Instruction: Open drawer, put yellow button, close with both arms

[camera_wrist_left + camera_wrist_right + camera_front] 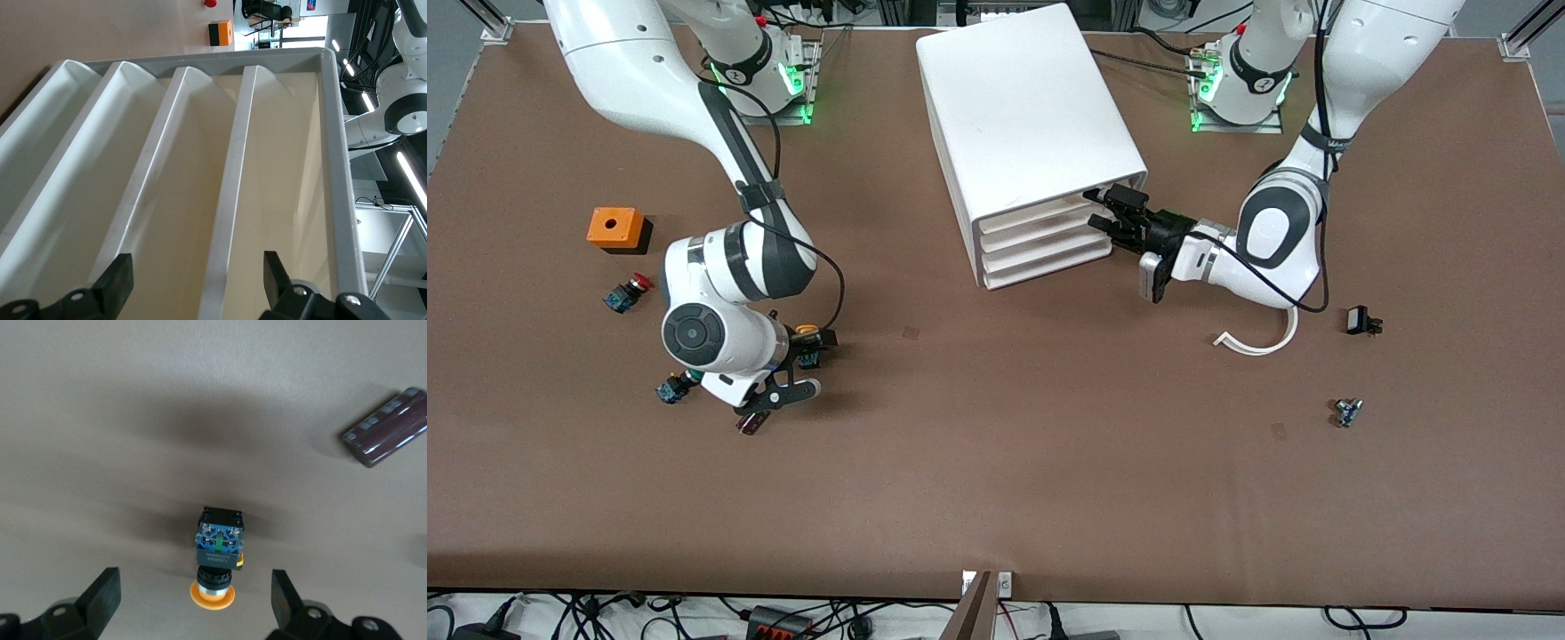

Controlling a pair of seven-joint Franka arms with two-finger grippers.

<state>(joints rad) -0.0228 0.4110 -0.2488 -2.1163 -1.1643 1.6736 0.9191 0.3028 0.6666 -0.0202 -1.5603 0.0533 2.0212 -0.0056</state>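
Left end effector (1107,211) sits at the front of the white cabinet (1027,124), at the corner toward the left arm's end of the bench (996,462), level with the upper drawers. In the left wrist view its fingers (119,277) are spread apart with nothing between them but the drawer edges; the top drawer (287,193) and the ones below it appear as pale slanted trays seen close up. The top drawer is not pulled out. Right end effector (805,342) is low over the bench toward the right arm's end, with the yellow button (808,343) right at it. The right wrist view shows the yellow button (217,557) lying on its side on the bench, orange-yellow cap pointing toward the camera, dark blue body away from it, midway in the gap between the fingers (103,593), which are spread wide and not touching it. A dark brown ribbed part (387,427) lies near it. Also on the bench near the right arm: an orange box (616,228), a red-capped switch (628,292) and a green-capped switch (672,387). Toward the left arm's end: a white curved strip (1258,342), a small black part (1360,321) and a small metal part (1347,412).
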